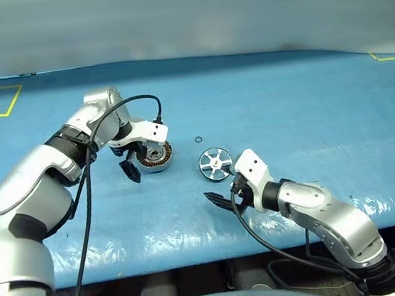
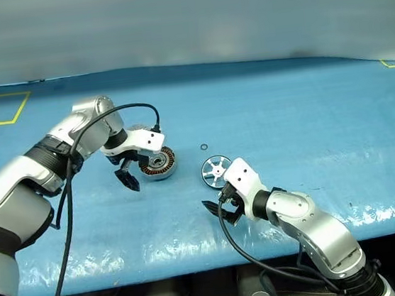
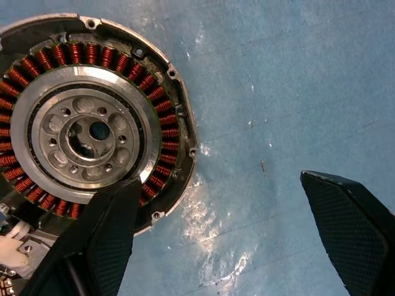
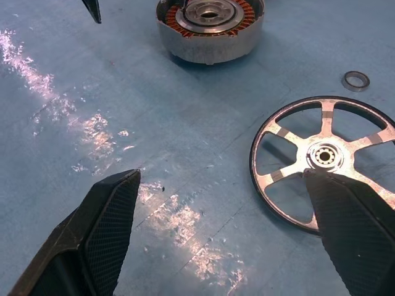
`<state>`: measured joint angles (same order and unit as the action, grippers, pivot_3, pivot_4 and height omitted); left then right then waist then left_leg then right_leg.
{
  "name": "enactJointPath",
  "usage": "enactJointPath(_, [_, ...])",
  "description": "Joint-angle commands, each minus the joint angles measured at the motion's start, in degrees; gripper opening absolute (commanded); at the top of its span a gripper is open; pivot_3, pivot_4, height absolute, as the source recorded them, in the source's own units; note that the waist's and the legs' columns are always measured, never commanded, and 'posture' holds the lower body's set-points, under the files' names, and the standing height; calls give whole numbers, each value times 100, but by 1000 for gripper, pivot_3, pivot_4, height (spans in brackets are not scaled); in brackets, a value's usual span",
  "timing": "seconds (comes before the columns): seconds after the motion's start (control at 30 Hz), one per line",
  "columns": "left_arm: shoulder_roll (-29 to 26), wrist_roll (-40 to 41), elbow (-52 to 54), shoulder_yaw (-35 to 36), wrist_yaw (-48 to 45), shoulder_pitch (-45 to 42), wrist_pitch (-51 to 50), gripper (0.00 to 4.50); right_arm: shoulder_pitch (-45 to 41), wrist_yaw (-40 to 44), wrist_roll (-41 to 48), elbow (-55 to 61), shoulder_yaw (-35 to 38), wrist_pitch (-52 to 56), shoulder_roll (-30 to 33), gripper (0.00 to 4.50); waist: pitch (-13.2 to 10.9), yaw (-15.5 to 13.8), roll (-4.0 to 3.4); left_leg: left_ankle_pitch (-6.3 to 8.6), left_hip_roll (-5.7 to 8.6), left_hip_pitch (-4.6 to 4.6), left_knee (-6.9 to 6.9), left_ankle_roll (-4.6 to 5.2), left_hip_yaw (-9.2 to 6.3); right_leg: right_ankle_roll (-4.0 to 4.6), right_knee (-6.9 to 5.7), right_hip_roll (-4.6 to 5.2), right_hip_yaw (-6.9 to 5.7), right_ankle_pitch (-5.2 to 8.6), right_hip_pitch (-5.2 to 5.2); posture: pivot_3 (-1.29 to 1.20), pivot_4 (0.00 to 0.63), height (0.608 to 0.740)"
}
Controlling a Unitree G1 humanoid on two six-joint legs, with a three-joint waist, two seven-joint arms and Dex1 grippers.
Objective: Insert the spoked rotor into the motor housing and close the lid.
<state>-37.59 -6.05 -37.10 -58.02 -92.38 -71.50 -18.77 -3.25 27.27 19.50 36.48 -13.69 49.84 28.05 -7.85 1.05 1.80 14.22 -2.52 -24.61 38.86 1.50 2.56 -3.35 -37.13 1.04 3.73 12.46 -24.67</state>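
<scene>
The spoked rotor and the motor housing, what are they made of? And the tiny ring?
The spoked rotor looks like bare shiny metal, mirror-bright on its spokes, with a dark rim. The motor housing seems dull grey cast metal, ringed with reddish coils that look like copper wire. The tiny ring looks like grey metal, though that is hard to tell.

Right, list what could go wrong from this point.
1. The left gripper hangs open over the motor housing, one finger over its windings; coming down could scrape the copper.
2. The spoked rotor lies flat on the blue table cover, so the open right gripper may slip off its thin rim.
3. A small ring lies loose nearby and could be knocked away.
</scene>
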Motion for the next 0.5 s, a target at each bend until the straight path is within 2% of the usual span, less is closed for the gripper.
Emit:
enactJointPath(0.03, [114,-94,-93,-24,-12,-277,131,4500,-12,37,36,246,52,-90,52,4475,-1,1,0,3,0,-5,13,6,0,-4,-3,0,0,1,0,0,150,740])
enactJointPath(0.5, [612,-529,-909,365,-12,-352,381,4500,69,-36,36,323,48,-45,32,4475,-2,-7,3,6,4,-4,38,9,2,-17,-37,2,8,6,-2,0,150,740])
